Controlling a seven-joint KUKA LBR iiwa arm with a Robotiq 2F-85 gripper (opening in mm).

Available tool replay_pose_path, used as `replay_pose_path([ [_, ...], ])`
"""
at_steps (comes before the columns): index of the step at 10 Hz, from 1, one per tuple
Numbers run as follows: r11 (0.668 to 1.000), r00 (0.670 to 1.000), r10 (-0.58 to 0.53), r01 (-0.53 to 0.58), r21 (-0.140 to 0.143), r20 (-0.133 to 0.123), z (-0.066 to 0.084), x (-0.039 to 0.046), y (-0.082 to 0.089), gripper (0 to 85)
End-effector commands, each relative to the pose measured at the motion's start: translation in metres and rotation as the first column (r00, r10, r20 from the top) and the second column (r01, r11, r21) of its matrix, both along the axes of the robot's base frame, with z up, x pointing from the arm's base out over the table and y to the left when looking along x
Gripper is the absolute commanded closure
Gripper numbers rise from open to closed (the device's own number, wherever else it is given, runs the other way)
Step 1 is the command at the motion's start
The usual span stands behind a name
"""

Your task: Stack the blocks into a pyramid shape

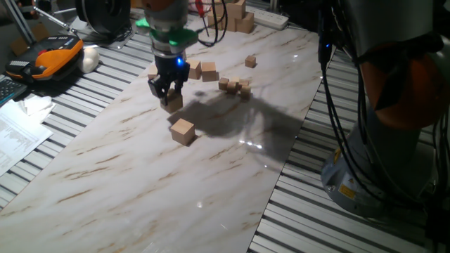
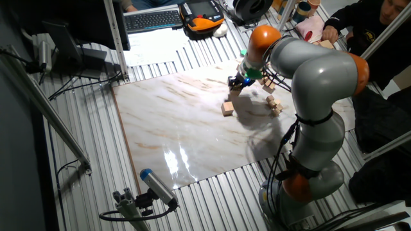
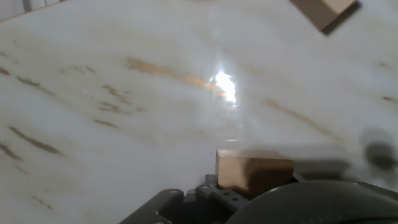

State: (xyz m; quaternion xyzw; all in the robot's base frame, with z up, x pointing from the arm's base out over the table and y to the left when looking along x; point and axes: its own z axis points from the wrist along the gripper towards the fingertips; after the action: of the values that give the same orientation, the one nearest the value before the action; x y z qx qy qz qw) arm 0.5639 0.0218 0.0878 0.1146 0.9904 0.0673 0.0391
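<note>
Marble-patterned tabletop [image 1: 140,176] carries several wooden blocks [image 1: 183,131] in both fixed views, with the gripper [image 1: 166,95] clamped on one block [image 1: 173,102] just behind another. Further blocks [image 2: 275,104] lie scattered beside the arm. Hand view shows the gripped block between the fingers, above the marble.

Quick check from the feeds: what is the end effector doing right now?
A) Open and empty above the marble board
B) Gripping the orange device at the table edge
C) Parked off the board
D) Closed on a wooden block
D: the end effector has its fingers on either side of a block, and the hand view shows that block seated between them over the marble board.
</note>
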Motion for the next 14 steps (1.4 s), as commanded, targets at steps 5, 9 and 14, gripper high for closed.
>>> replay_pose_path([
  [5,0.999,1.000,0.008,-0.009,-0.044,-0.005,-0.008,-0.0052,0.003,85.0],
  [9,0.997,1.000,0.003,-0.004,-0.071,-0.004,-0.010,-0.0012,-0.003,85.0],
  [14,0.973,0.973,0.231,-0.231,-0.008,-0.008,-0.010,-0.0012,-0.003,85.0],
])
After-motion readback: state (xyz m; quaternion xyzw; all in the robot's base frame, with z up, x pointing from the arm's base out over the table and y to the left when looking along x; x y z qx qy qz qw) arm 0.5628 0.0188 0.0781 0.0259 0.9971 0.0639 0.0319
